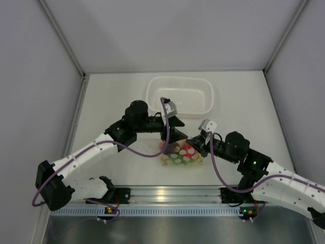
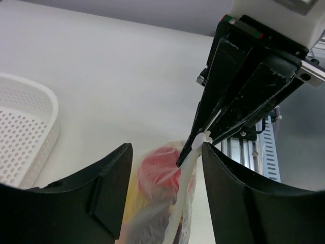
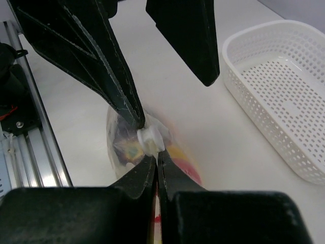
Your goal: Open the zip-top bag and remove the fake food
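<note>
Zip-top bag point(image 1: 182, 155): thin clear plastic film, glossy, crinkled, printed with white dots; white plastic zip strip.
Fake food point(image 2: 158, 172): smooth coloured plastic, seen through the film.
Basket point(image 1: 152, 96): white perforated plastic, matt.
Table point(image 1: 244, 101): smooth, matt, off-white.
Rail point(image 1: 167, 194): bare shiny metal.
Left hand point(image 2: 165, 152), right hand point(image 3: 155, 160): matt black plastic fingers.

L arm point(image 1: 86, 152): base near-left, links run fwd-right, elbow raised, wrist bent toward table centre. L gripper point(image 1: 171, 138): jaws apart, wide gap, fingers point(image 2: 104, 193) nearly level.

R arm point(image 1: 287, 185): base near-right, links run fwd-left, forearm low, wrist aimed at L gripper. R gripper point(image 1: 195, 143): jaws closed tight, no gap, tips pinching top edge of zip-top bag point(image 1: 180, 156).

Grippers meet tip-to-tip. R tips sit in L gripper's gap, just beside one L finger.
</note>
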Robot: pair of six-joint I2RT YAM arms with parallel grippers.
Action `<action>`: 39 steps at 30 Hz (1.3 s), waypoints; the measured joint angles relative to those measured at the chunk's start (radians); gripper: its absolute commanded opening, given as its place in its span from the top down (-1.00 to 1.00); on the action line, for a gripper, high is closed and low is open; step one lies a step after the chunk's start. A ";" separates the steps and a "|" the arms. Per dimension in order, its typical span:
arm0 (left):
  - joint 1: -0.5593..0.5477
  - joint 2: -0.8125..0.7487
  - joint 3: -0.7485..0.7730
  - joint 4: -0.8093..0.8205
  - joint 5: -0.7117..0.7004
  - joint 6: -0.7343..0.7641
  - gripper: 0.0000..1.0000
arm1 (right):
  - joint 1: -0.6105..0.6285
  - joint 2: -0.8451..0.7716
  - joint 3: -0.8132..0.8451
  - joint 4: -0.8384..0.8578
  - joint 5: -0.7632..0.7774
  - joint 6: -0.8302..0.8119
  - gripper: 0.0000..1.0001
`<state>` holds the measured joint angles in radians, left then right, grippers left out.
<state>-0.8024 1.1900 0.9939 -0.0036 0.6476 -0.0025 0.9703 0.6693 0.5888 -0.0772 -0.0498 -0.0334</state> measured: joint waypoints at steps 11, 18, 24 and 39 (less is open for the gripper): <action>-0.019 0.048 0.069 -0.025 0.113 0.082 -0.09 | 0.000 -0.001 0.000 -0.005 -0.008 0.011 1.00; -0.019 0.078 0.069 -0.050 0.139 0.103 -0.02 | 0.000 0.003 0.003 -0.021 -0.003 0.053 1.00; -0.019 0.080 0.069 -0.055 0.150 0.111 0.30 | 0.000 0.029 0.036 -0.048 0.007 0.080 1.00; -0.023 0.094 0.086 -0.083 0.140 0.172 1.00 | -0.016 0.006 0.037 -0.064 0.054 0.122 1.00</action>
<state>-0.8249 1.2842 1.0798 -0.0864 0.7876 0.1696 0.9543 0.6750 0.6262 -0.1417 0.0040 0.0887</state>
